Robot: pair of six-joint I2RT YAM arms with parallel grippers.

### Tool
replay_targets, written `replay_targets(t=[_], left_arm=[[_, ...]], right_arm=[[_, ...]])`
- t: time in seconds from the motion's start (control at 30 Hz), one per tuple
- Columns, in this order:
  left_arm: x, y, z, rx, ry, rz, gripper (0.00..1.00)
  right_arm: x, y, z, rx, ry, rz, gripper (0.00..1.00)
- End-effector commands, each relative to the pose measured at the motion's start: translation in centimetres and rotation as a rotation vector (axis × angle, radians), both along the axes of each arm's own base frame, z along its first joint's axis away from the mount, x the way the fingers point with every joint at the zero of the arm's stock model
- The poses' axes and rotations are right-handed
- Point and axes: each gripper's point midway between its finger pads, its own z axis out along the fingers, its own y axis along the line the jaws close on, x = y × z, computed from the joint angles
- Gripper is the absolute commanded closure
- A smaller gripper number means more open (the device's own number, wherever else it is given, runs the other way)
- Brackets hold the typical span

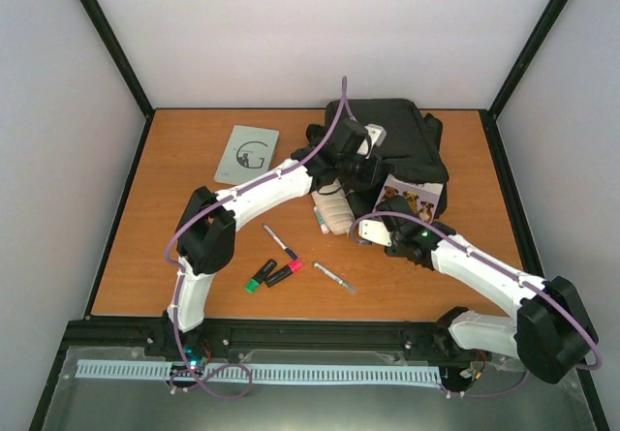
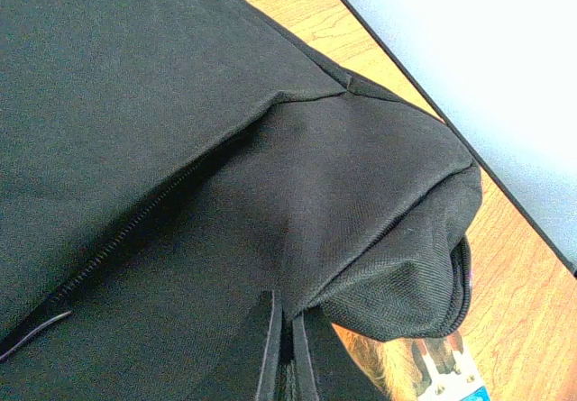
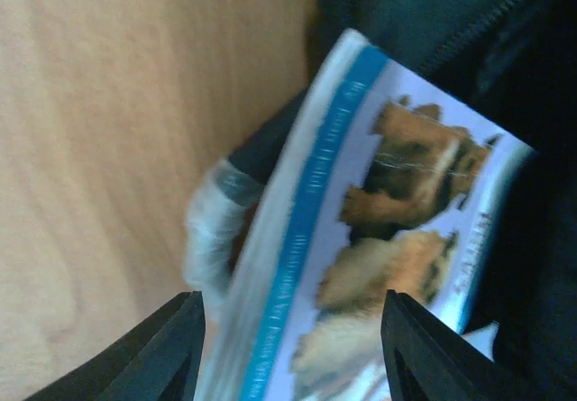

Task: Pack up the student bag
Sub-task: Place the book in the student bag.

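1. A grey notebook (image 1: 245, 153) lies flat at the left rear of the wooden counter (image 1: 174, 208), well apart from everything else.
2. Nearer the front, a green marker (image 1: 259, 276) and a red marker (image 1: 285, 273) lie just beside each other. A pen (image 1: 280, 241) lies just behind them and a second pen (image 1: 334, 277) to their right.
3. At the middle, a cream pencil case (image 1: 332, 208) lies partly under the left arm.
4. The left pincer (image 2: 283, 306) is closed on a fold of bag fabric, which puckers up to its tips.
5. The black bag (image 1: 407, 136) lies flat at the counter's far edge, right of centre.
6. A book (image 1: 412, 199) with dogs on its cover leans tilted against the bag's near side, its top tucked under a raised bag corner.
7. The right pincer (image 3: 290, 311) is open, one finger on each side of the book's near end. I cannot tell whether the fingers touch it.
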Motion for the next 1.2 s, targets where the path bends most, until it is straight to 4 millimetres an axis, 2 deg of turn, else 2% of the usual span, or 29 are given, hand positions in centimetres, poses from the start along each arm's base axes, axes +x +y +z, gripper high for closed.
replay_targets(t=[0.0, 0.33, 0.47, 0.53, 0.6, 0.73, 0.87, 0.93, 1.17], left_arm=[[1.0, -1.0, 4.5, -0.107, -0.056, -0.001, 0.99], [1.0, -1.2, 4.7, -0.109, -0.054, -0.009, 0.99], [1.0, -1.2, 4.8, -0.109, -0.056, -0.011, 0.99], [0.9, -1.2, 4.8, -0.109, -0.056, -0.015, 0.99], [0.9, -1.2, 4.8, -0.104, -0.059, -0.016, 0.99], [0.9, -1.0, 4.6, -0.093, -0.058, -0.015, 0.99], [0.9, -1.0, 4.2, -0.089, -0.05, -0.018, 0.99], [0.8, -1.1, 4.2, -0.088, -0.048, -0.025, 0.99], [0.6, -1.3, 4.8, -0.084, -0.061, -0.053, 0.99]], right_arm=[[3.0, -0.7, 2.1, -0.056, -0.214, -0.065, 0.45], [-0.1, -0.9, -0.6, -0.038, -0.055, -0.045, 0.36], [0.1, -1.9, -2.0, -0.097, -0.081, -0.056, 0.35], [1.0, -2.1, -1.7, -0.107, -0.14, -0.077, 0.37], [1.9, -2.5, -1.0, -0.124, -0.2, -0.103, 0.4], [3.0, -2.3, 2.1, -0.097, -0.298, -0.114, 0.51], [3.0, -2.0, 4.7, -0.061, -0.317, -0.11, 0.61], [3.0, -2.1, 5.3, -0.069, -0.335, -0.096, 0.66], [2.7, -2.0, 5.6, -0.069, -0.376, -0.046, 0.97]])
